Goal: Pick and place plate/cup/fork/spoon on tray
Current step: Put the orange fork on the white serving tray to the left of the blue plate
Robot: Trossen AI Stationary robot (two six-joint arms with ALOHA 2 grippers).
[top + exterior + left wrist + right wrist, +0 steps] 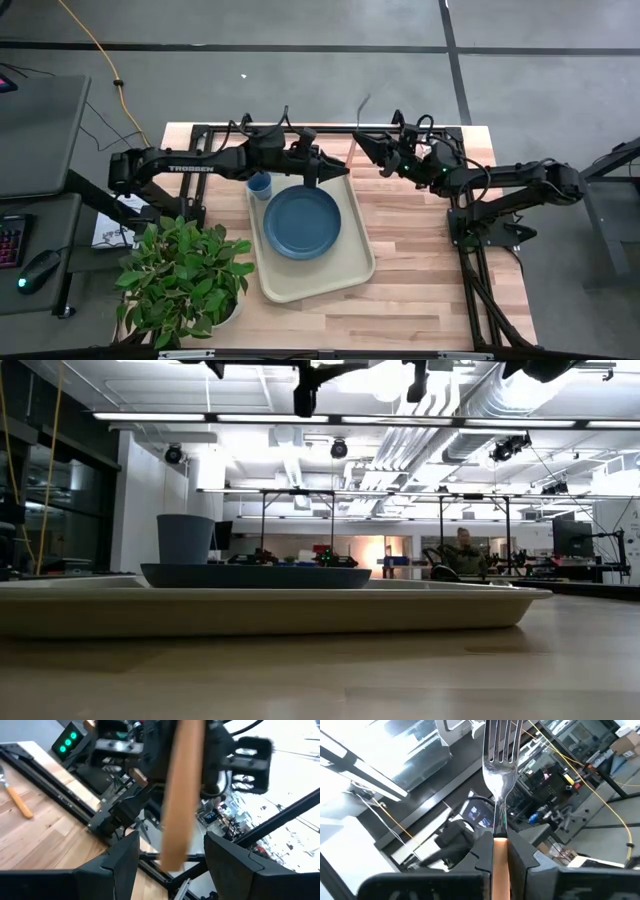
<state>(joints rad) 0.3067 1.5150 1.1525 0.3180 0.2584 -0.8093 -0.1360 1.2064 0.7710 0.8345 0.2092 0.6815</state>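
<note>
The beige tray lies mid-table. The slate-blue plate rests flat on it, and the light-blue cup stands upright at the tray's far left corner. My right gripper, above the tray's far right corner, is shut on the fork. My left gripper is open; in its wrist view its fingers stand on either side of the fork's orange handle without touching it. The spoon lies on the wood, its silver end cut off at the frame edge. My right gripper pinches the fork between its two fingers at the top of the orange handle, just below the silver neck. The tined head sticks out past the fingertips toward the table's far edge. The fork is lifted clear of the table.
A potted plant stands at the table's near left corner. Bare wood lies right of the tray. The arms' frame rails run along the right side.
</note>
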